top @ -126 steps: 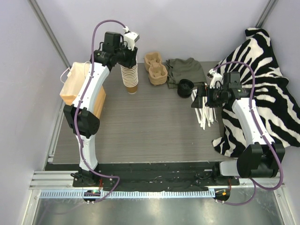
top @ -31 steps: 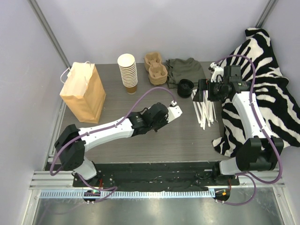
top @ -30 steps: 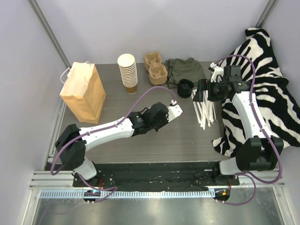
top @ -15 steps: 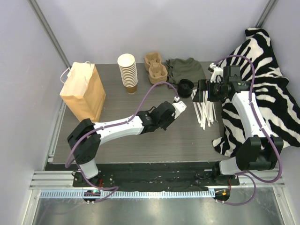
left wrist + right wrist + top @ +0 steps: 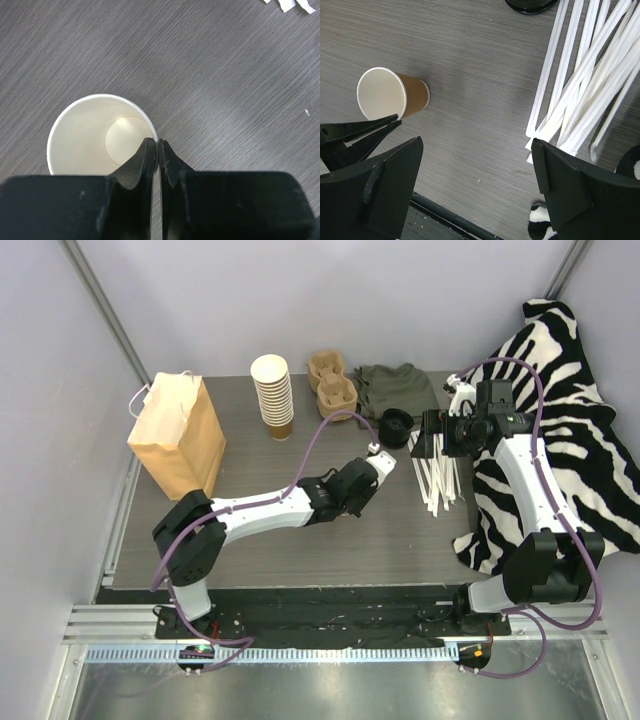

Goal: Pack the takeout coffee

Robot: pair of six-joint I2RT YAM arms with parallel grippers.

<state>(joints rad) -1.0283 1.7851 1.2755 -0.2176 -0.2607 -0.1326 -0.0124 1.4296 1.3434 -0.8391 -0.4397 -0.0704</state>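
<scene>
1. A lidless brown cup (image 5: 414, 97) was seen standing upright on the table (image 5: 300, 530), right of its middle, with its white inside and round bottom in plain sight
2. The cup's rim was pinched by the left gripper (image 5: 157, 145): one finger was set inside the rim and the other outside, with only the paper wall between them
3. The left arm was stretched low across the table from its base, and in the top view the cup was hidden beneath its wrist
4. The right gripper (image 5: 476, 142) was held above the table with its jaws spread wide, gripping no object
5. In the right wrist view the cup was found near one finger and the straws (image 5: 580, 85) near the other
6. The straws, wrapped in white paper, were laid in a loose bundle on the table, well apart from the cup
7. Black lids (image 5: 397, 426) were placed near the table's far edge, just beside the straws' far ends
8. A stack (image 5: 273, 395) of cups and an upright bag (image 5: 178, 435) were left at the far left, well apart from the cup
</scene>
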